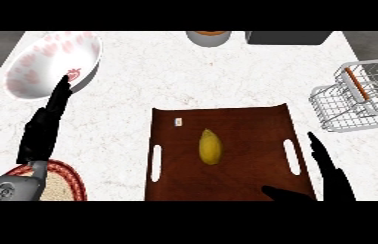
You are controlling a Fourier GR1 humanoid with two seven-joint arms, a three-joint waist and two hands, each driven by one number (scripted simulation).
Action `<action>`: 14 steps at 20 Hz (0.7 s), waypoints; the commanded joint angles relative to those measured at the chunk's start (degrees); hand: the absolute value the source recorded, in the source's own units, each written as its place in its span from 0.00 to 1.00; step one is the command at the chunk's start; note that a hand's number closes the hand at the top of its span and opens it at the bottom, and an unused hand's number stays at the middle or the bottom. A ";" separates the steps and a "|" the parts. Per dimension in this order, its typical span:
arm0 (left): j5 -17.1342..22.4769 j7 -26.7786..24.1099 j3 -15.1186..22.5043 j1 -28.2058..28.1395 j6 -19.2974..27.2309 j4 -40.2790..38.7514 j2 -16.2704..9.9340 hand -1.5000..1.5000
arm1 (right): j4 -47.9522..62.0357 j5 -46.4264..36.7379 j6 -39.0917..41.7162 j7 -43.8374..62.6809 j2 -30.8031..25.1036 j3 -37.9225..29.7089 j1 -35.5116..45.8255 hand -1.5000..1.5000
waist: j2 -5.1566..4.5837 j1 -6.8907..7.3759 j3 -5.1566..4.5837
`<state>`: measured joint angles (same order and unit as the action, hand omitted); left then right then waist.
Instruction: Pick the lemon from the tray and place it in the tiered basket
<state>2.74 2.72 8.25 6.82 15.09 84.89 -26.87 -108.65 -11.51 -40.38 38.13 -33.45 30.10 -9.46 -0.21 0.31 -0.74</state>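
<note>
Head view: yellow oval lemon [210, 146] lies mid-frame on the dark brown wooden tray [251, 123] with slot handles, on the white marble worktop [148, 83]. White wire tiered basket [347, 100] sits at right edge, well apart. Lemon probably light, firm, smooth-skinned, may roll; best taken across its narrow middle. Right robot hand [328, 175] at lower right, open, thumb over the tray's near corner, not touching lemon. Left robot hand [48, 123] at left, fingers straight, resting, tips near the white pink-patterned bowl [44, 58].
</note>
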 commanded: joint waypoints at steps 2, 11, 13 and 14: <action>-1.12 -1.39 0.97 0.49 -0.25 -1.79 0.85 0.50 | -7.14 -3.48 8.91 22.65 -6.07 -0.51 9.52 0.00 | -0.05 1.13 0.01; -1.03 3.00 0.85 4.51 -0.18 -1.25 2.27 0.50 | -1.07 -5.40 19.04 46.88 4.34 1.28 26.68 0.00 | 0.02 1.23 0.45; 0.14 -0.38 -1.08 3.00 -2.32 -3.64 0.54 0.50 | 0.49 -5.86 19.85 46.98 7.24 3.34 27.07 0.00 | 0.13 0.94 0.38; -1.35 -0.75 -0.04 3.97 -1.08 -3.97 1.56 0.50 | 4.93 -4.63 20.73 47.01 8.62 2.16 29.90 0.00 | -0.19 1.55 0.36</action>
<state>2.03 3.18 8.18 10.12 13.99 82.26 -25.73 -108.46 -16.47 -23.23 70.43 -29.59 31.93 14.16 -0.21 1.52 -0.39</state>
